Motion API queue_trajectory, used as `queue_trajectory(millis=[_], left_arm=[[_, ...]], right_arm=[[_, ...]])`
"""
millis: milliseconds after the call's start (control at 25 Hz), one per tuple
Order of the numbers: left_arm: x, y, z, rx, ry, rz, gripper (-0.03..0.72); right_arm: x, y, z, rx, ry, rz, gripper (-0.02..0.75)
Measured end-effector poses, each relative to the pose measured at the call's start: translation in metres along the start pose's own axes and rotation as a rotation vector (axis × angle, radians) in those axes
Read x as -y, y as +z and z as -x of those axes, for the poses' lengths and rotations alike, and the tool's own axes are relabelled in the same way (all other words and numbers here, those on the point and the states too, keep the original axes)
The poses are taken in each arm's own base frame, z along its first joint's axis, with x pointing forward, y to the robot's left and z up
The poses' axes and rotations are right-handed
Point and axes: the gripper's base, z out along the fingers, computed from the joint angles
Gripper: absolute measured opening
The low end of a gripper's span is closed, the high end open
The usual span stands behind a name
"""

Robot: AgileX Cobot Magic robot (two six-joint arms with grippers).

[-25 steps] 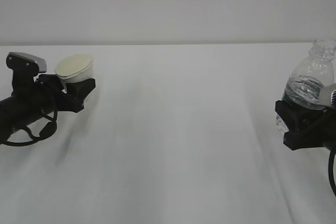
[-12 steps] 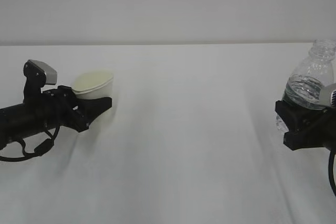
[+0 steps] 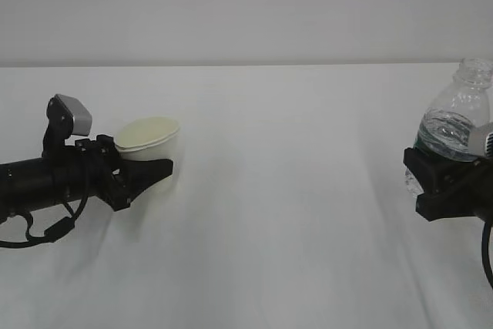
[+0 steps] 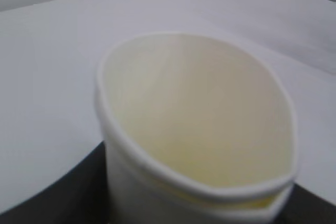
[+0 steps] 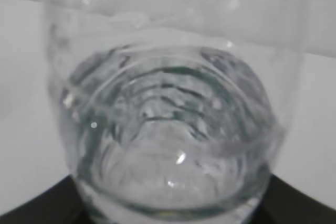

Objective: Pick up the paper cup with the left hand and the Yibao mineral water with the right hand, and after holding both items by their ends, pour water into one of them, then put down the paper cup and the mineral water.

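Two pincers, both loaded

Left pincer [image 3: 146,171] clamps the cup [image 3: 149,138], mouth up, over the desk's [image 3: 277,206] left side. Right pincer [image 3: 431,179] grips the capless bottle [image 3: 454,125] upright at the right edge, well apart.

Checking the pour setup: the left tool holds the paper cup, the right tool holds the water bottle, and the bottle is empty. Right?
Not quite. The bottle holds water, as the right wrist view shows. The rest stands: the left tool holds the paper cup, the right tool the bottle.

Black arms [image 3: 46,179], grey wrist boxes [image 3: 69,113]
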Motion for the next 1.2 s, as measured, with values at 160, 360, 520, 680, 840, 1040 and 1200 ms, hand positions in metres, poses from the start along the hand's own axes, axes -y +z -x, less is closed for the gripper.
queue_trajectory(millis=[160,360,520,680,840,1040,1200], left_arm=[[0.007,0.0,-0.003,-0.03,0.012,-0.072,0.446],[0.021,0.007,-0.004,-0.052,0.026,-0.149,0.44],[0.039,0.018,-0.004,-0.062,0.04,-0.208,0.439],[0.055,0.028,-0.003,-0.058,0.04,-0.238,0.439],[0.069,0.038,-0.001,-0.05,0.037,-0.256,0.438],[0.086,0.056,0.009,-0.021,0.085,-0.319,0.438],[0.092,0.071,0.024,0.024,0.117,-0.35,0.438]], right_arm=[[0.0,0.0,0.0,-0.002,0.0,0.0,0.405],[0.0,0.0,0.0,-0.002,0.0,0.0,0.405],[0.0,0.0,0.0,-0.002,0.0,0.0,0.405],[0.0,0.0,0.0,-0.002,-0.008,0.0,0.405],[0.0,0.0,-0.001,-0.008,-0.017,0.0,0.405],[0.0,0.0,-0.001,-0.014,-0.041,0.005,0.405],[-0.001,0.0,-0.003,-0.036,-0.048,0.011,0.405]])
